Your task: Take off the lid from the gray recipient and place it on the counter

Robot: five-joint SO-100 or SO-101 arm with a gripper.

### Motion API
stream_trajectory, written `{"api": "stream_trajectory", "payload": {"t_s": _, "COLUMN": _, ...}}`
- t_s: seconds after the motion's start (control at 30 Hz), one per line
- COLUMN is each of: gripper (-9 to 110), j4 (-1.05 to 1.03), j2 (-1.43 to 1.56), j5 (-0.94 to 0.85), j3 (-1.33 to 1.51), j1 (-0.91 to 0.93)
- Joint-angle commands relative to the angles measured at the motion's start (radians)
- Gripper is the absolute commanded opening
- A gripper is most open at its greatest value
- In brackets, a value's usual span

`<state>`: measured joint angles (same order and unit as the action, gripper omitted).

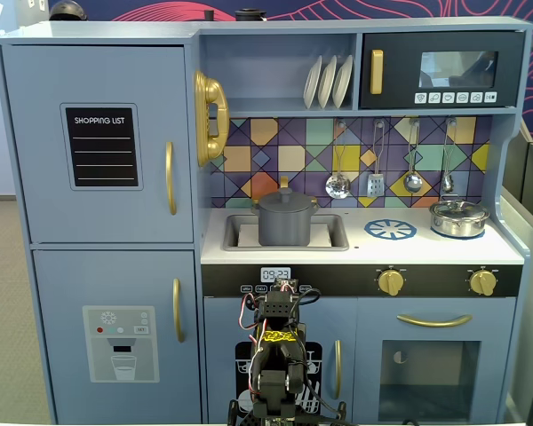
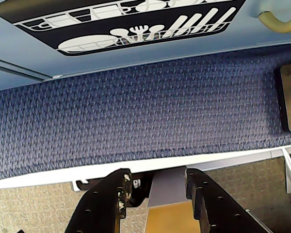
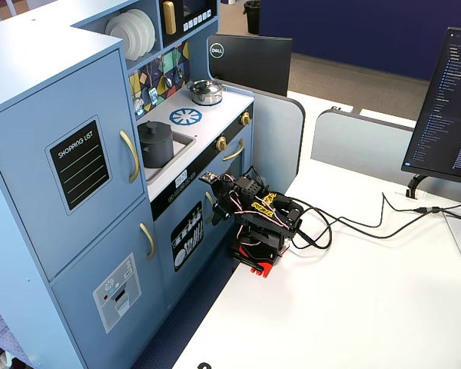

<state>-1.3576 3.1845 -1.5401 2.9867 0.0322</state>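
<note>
Dark-gray lid (image 1: 285, 198) sits on the gray recipient (image 1: 285, 225) in the sink, at 9 o'clock from the counter's (image 1: 426, 248) burner ring. Gripper (image 2: 157, 190) is folded low, jaws spread, empty. Risks: snagging the counter edge on the climb; pot lifting with lid.

- We see the arm (image 3: 260, 223) folded low and compact over its base.
- Our end effector (image 2: 155, 187) points downward in the wrist view, its two dark fingers (image 2: 117, 194) slightly parted, holding nothing.
</note>
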Motion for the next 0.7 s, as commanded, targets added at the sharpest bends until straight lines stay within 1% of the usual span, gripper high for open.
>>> {"api": "stream_trajectory", "payload": {"t_s": 0.0, "gripper": 0, "j4": -0.172, "j2": -0.006, "j5": -0.011, "j3": 0.015, "j1": -0.009}}
{"api": "stream_trajectory", "payload": {"t_s": 0.27, "gripper": 0, "j4": -0.172, "j2": -0.006, "j5": -0.011, "j3": 0.015, "j1": -0.009}}
{"api": "stream_trajectory", "payload": {"t_s": 0.37, "gripper": 0, "j4": -0.167, "j2": -0.006, "j5": -0.044, "j3": 0.015, "j1": 0.009}}
{"api": "stream_trajectory", "payload": {"t_s": 0.43, "gripper": 0, "j4": -0.106, "j2": -0.008, "j5": -0.049, "j3": -0.002, "j1": 0.031}}
{"api": "stream_trajectory", "payload": {"t_s": 0.53, "gripper": 0, "j4": -0.012, "j2": -0.014, "j5": -0.012, "j3": -0.127, "j1": 0.038}}
{"api": "stream_trajectory", "payload": {"t_s": 0.6, "gripper": 0, "j4": 0.029, "j2": -0.049, "j5": -0.098, "j3": -0.256, "j1": 0.054}}
{"api": "stream_trajectory", "payload": {"t_s": 0.67, "gripper": 0, "j4": 0.08, "j2": -0.103, "j5": -0.12, "j3": -0.402, "j1": 0.074}}
